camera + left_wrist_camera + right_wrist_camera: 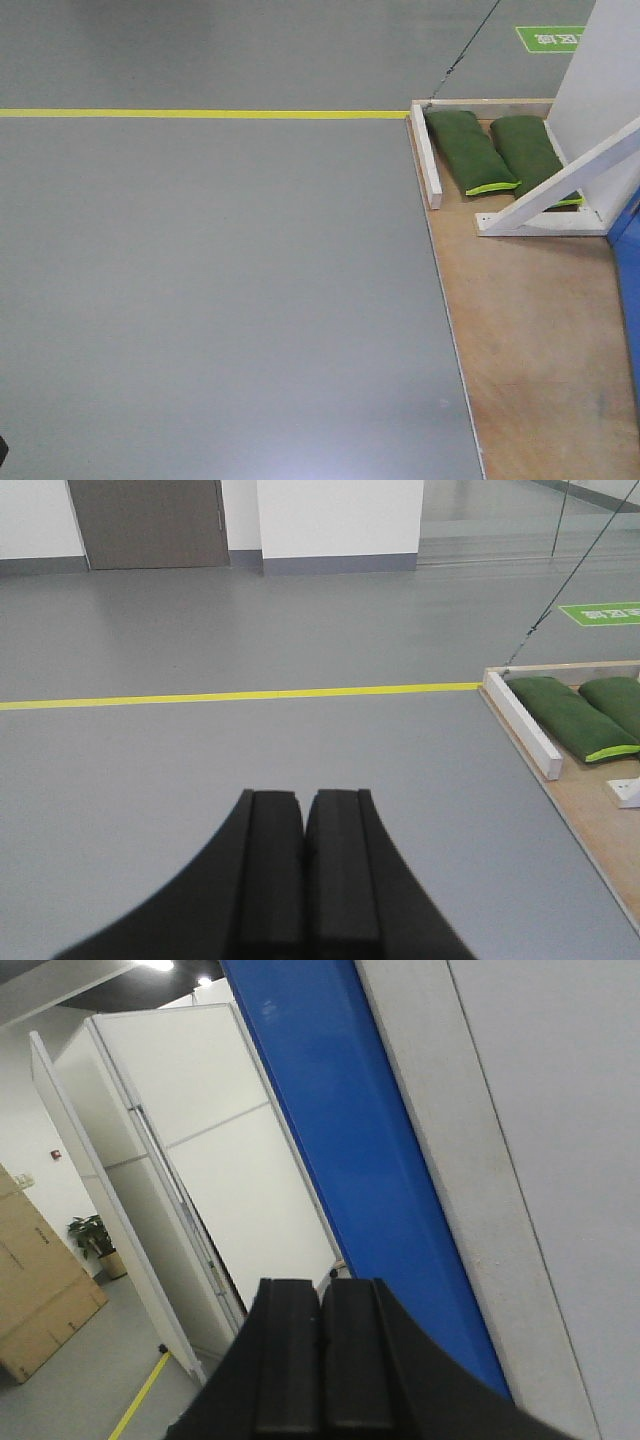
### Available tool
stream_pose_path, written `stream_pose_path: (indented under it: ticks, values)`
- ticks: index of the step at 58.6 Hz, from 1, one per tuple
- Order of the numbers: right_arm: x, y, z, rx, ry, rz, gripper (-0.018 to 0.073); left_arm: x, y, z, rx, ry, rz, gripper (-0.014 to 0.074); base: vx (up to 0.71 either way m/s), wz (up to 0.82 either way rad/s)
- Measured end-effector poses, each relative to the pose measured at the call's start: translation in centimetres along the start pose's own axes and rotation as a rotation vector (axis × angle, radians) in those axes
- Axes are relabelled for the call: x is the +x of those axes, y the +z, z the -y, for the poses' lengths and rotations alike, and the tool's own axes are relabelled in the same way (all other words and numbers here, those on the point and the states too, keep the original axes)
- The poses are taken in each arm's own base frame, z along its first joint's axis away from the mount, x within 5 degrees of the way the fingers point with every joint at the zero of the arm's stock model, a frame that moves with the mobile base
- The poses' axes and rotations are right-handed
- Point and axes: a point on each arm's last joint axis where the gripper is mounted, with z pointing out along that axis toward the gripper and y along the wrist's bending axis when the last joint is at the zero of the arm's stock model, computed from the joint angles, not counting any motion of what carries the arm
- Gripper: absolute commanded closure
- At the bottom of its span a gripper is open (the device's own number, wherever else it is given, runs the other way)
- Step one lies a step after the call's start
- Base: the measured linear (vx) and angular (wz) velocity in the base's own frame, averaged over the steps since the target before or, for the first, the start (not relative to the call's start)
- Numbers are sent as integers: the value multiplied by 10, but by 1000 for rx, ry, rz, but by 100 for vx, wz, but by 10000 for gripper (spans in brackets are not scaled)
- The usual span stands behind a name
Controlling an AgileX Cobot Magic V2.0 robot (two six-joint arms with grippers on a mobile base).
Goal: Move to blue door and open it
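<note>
While left jaws and right jaws press together; blue door (350, 1140) ahead of right jaws

The blue door (632, 300) is cut off by the front view's right edge; a white brace (560, 183) hides part of one green sandbag (525, 150).

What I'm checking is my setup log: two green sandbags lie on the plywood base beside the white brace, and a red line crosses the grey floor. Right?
No: the line is yellow, not red, per the front-facing view. The green sandbags do lie on the plywood base beside the white brace.
</note>
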Motion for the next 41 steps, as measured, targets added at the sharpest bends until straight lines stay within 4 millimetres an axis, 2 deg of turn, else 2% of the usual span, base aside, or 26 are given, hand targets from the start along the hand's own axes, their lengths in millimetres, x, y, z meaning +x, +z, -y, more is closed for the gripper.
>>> stream_pose_path:
  ticks: [14,29,41]
  values:
    - [-9,-13,-8,-47,99,-127,547,0,0,0,0,0,0,524,0,0]
    - [-52,-49,-28,-129,106,-138,547,0,0,0,0,0,0,524,0,0]
    - [-76,-80,-58,-222,84,-134,547,0,0,0,0,0,0,524,0,0]
